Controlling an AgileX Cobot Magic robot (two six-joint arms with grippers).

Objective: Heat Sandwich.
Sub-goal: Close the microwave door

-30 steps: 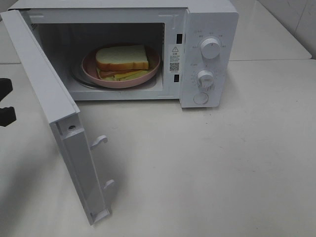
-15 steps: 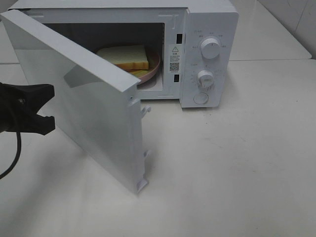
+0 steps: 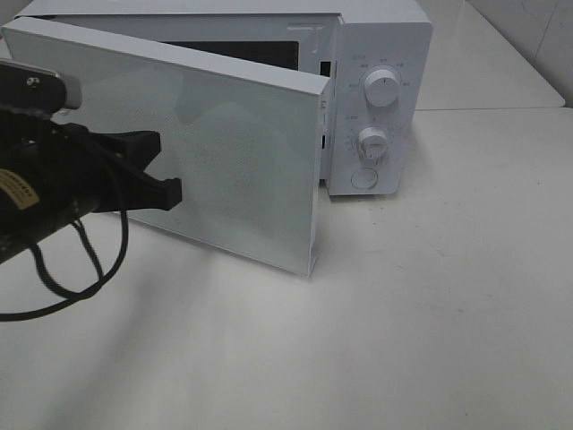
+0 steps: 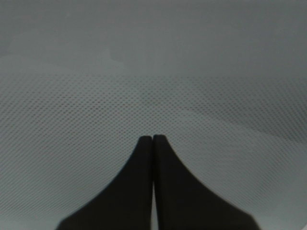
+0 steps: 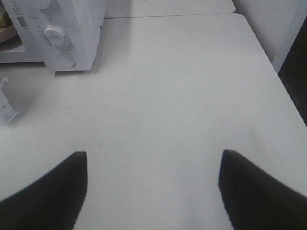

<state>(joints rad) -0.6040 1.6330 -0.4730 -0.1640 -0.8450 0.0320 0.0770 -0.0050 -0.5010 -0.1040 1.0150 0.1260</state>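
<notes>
Exterior view: microwave (image 3: 376, 45) on the counter (image 3: 430, 313), its door (image 3: 224, 152) ajar, with your left hand (image 3: 154, 168) pressing the door's outer face. The sandwich is hidden behind the door, presumably loaded inside. Left wrist view: the left hand is clenched and empty, its tips against the door's mesh. Right wrist view: your right hand (image 5: 153, 160) hangs released above the counter. Left for you: latching the door and setting the lower dial (image 3: 372, 141).

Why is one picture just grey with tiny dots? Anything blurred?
Left wrist view: the camera is close to the microwave door, so its dotted mesh fills the frame; the shut left pincer is a dark silhouette. Right wrist view: the open right pincer looks black, soft-edged.
</notes>
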